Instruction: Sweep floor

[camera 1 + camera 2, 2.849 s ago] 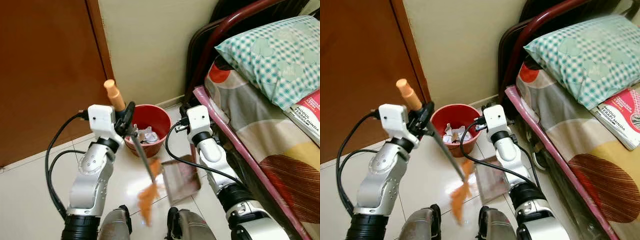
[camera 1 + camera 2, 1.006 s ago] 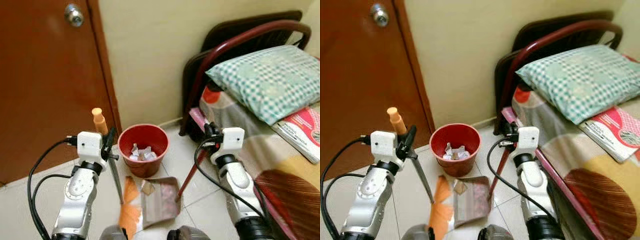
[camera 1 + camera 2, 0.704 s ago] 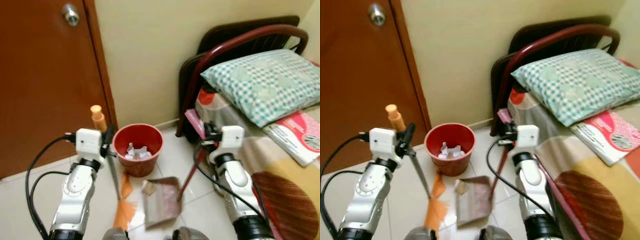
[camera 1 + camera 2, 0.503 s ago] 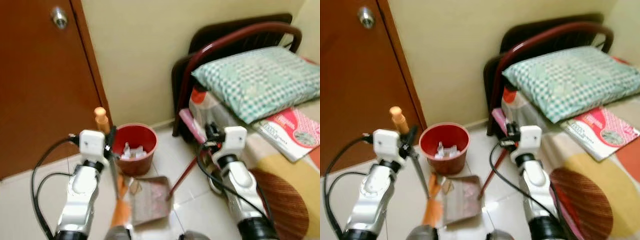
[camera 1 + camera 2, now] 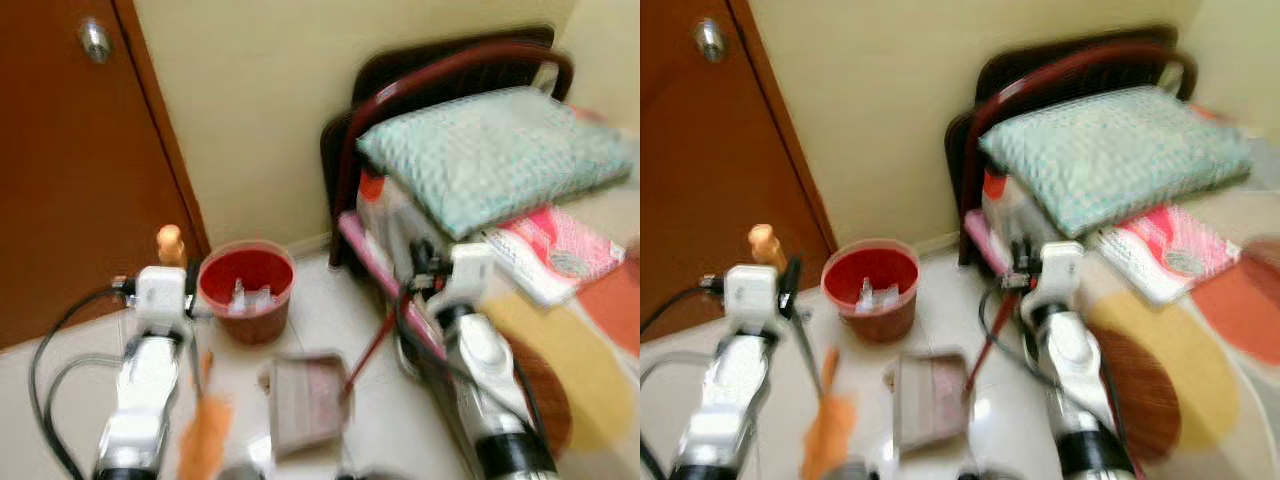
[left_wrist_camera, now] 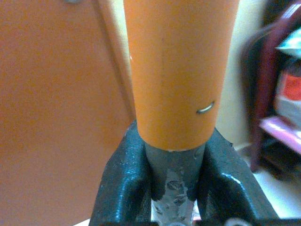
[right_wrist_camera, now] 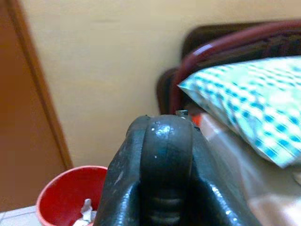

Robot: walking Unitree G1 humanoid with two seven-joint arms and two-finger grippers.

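Nearest you, your left gripper (image 6: 174, 188) pinches the orange-handled broom (image 5: 201, 440), bristles on the floor beside the dustpan (image 5: 305, 402). Your right gripper (image 7: 167, 155) is clamped on the dustpan's red handle (image 5: 372, 342). Beyond sits the red bin (image 5: 246, 292), against the wall.

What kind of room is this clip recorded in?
Most likely a bedroom corner: a bed with a checked pillow stands against the wall, beside a brown wooden door, with a red bin on the tiled floor.

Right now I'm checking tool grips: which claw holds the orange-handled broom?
The left claw, shut on the broom; the right claw holds the dustpan's dark red handle.
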